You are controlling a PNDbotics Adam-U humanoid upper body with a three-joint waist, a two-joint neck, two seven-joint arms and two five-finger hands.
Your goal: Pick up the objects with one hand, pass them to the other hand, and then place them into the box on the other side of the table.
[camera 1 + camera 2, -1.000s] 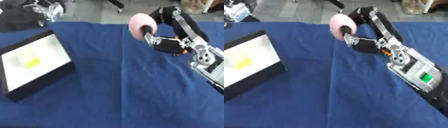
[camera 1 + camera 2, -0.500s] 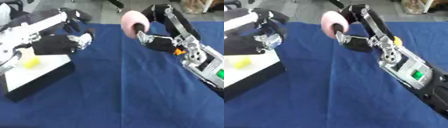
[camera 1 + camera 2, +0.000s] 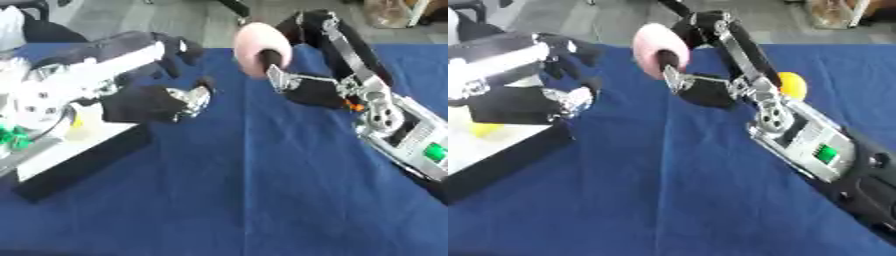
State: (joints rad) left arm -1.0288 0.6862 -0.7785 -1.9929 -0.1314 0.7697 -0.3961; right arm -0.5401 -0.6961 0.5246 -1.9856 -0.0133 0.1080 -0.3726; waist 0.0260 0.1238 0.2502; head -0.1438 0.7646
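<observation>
Above blue table [image 3: 262,200], one pink ring [image 3: 259,43] in right hand [image 3: 302,85], left hand [image 3: 162,100] near, one box [image 3: 500,160]

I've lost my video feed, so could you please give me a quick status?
Right hand holding pink ring aloft. Left hand open, near, not touching. Nothing between them.

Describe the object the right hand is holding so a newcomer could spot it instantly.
Start at the blue tablecloth and follow the black and silver arm that comes in from the right, up to the right hand near the table's far edge. The pink ring sits at its fingers, raised above the cloth. It is pale pink and rounded, unlike the small yellow object behind the arm and the black left hand facing it.
</observation>
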